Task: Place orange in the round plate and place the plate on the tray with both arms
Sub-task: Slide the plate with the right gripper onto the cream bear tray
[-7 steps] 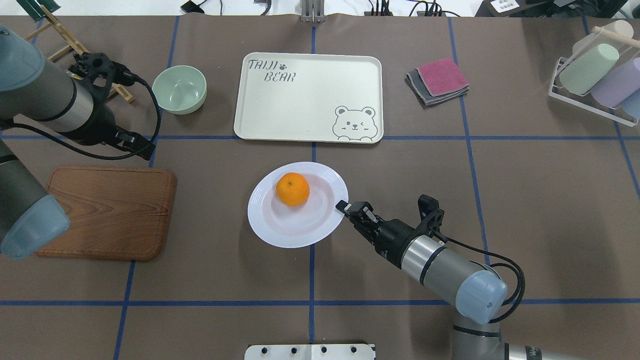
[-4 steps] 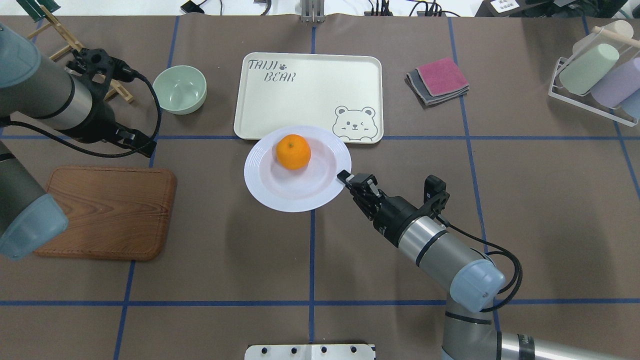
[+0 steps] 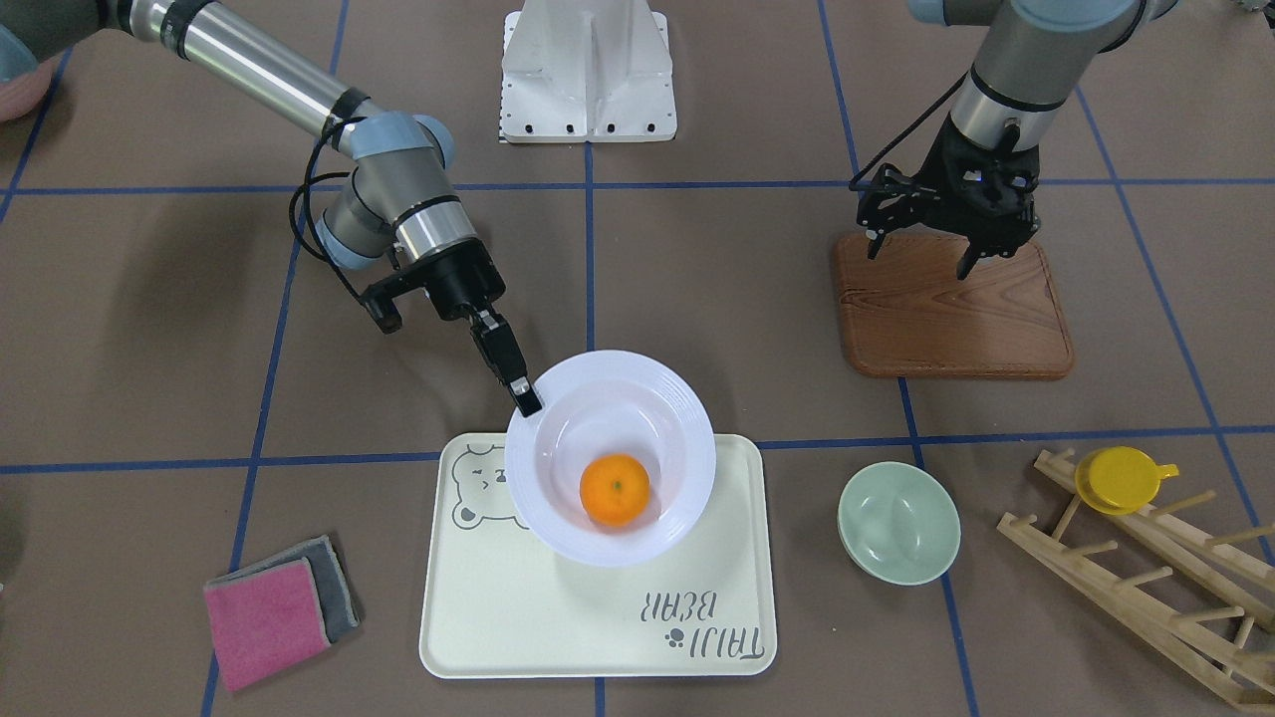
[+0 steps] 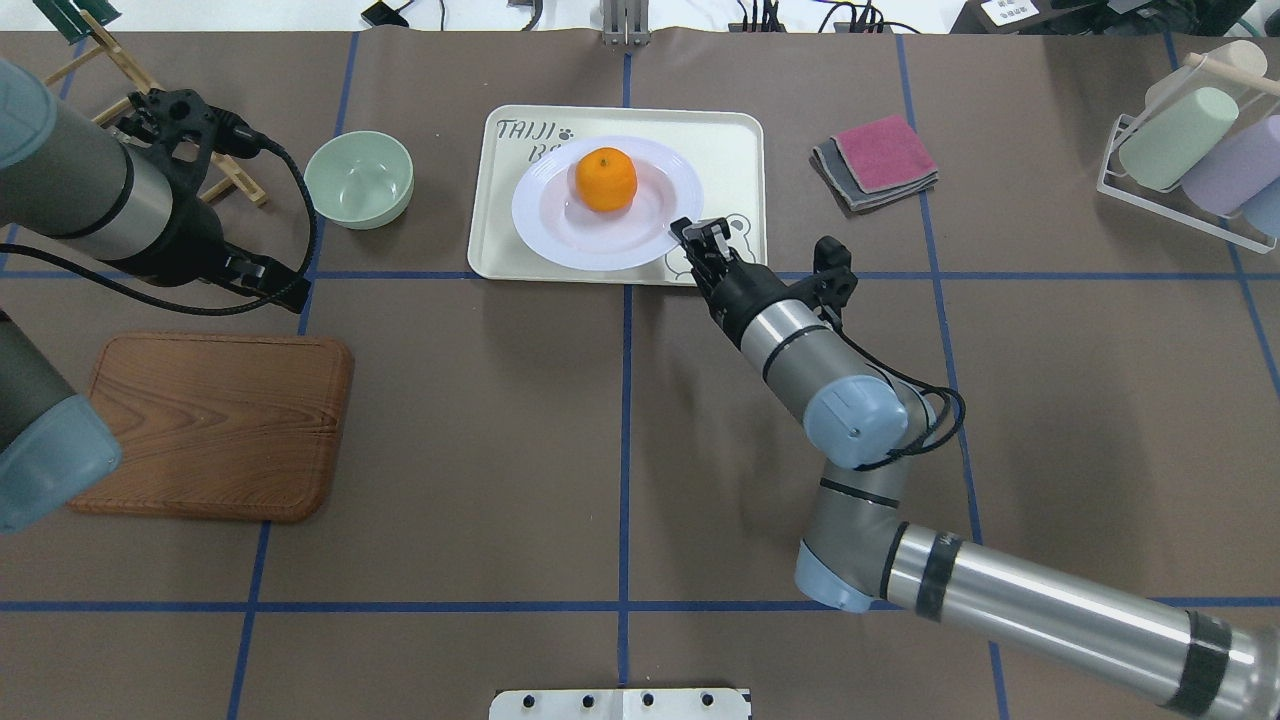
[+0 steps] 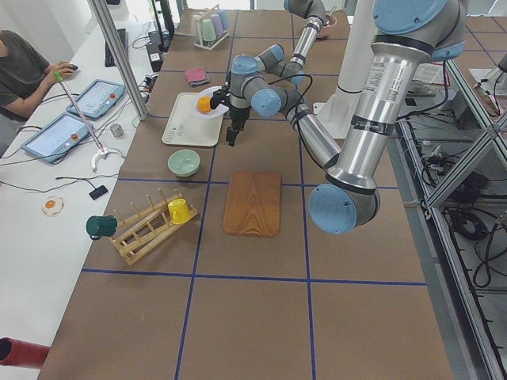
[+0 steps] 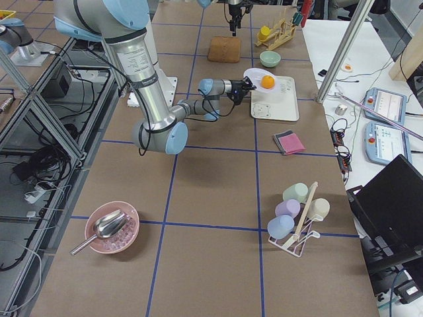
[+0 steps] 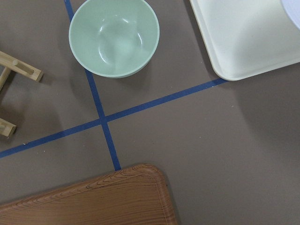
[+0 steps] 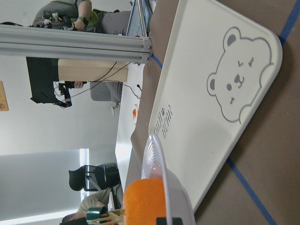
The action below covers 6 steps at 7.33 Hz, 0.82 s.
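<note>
Right gripper (image 4: 688,234) clamped on rim of the one plate (image 4: 560,235), held over the one tray (image 4: 735,150) at the bench's far edge; one orange (image 4: 606,179) inside. Left gripper (image 3: 941,224) above board (image 3: 946,319), jaws wide open. Plate hides part of tray lettering

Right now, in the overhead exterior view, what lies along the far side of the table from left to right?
Pale-green bowl → tray, with the round plate and orange over it → folded cloths → cup rack.
</note>
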Each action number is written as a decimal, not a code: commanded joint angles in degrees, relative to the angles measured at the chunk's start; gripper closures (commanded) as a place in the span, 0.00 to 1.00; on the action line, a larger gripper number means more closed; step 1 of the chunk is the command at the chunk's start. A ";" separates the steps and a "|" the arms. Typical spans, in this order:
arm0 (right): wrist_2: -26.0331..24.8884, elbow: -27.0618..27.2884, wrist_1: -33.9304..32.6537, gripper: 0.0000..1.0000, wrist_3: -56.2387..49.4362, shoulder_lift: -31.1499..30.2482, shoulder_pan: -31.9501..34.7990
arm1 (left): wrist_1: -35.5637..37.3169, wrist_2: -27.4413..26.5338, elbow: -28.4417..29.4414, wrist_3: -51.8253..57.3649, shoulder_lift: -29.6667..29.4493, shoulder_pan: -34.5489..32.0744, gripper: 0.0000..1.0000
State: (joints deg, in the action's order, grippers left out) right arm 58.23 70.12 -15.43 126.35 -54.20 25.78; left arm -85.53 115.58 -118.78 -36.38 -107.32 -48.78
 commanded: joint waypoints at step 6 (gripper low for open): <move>0.74 -6.31 -6.73 0.00 5.49 4.81 1.30 | 0.45 0.00 -1.72 -0.89 0.36 -0.09 0.01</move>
State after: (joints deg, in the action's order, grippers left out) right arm 58.98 63.25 -22.38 131.74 -49.17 27.26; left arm -85.35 115.58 -120.04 -37.30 -107.08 -48.81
